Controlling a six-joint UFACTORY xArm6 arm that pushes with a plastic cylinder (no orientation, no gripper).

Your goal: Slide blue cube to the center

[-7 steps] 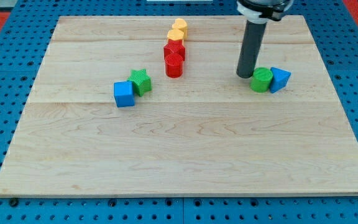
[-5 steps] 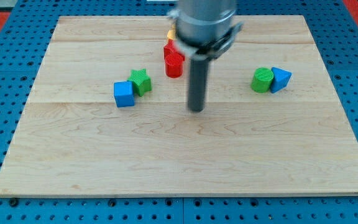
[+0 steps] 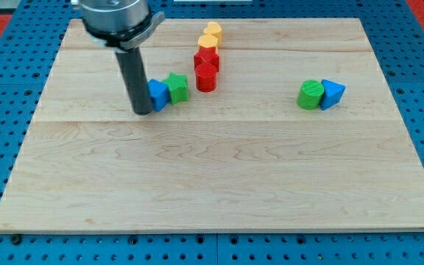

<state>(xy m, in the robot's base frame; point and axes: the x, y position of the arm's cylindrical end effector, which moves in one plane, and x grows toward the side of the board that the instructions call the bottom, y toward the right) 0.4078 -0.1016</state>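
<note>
The near half of the pale wooden board [image 3: 219, 184] carries no blocks; everything sits in the far half. My tip [image 3: 143, 112], the lower end of the straight dark rod, rests on the board at the view's left of the small blue plastic cube [image 3: 157, 95], touching or very nearly touching its left face; part of the cube is hidden behind the rod. There is no claw on this arm, so nothing is clenched or released: the rod only presses sideways. Against the cube's right side sits a green star-shaped block [image 3: 177, 87], touching it. Just right of that and slightly farther stands a red cylinder [image 3: 206, 76], with a second red block [image 3: 206, 58] behind it and two yellow blocks [image 3: 211, 35] beyond, in a line running to the view's top. Well apart at the right, a green cylinder [image 3: 310, 95] touches a blue wedge-like block [image 3: 332, 93].

The step in hand looks like the push itself, already under way, with the cube and green star shifted right and away. The cube lies left of and above the centre, so the next move calls for driving right and towards the bottom, steering clear of the green star and red cylinder.
</note>
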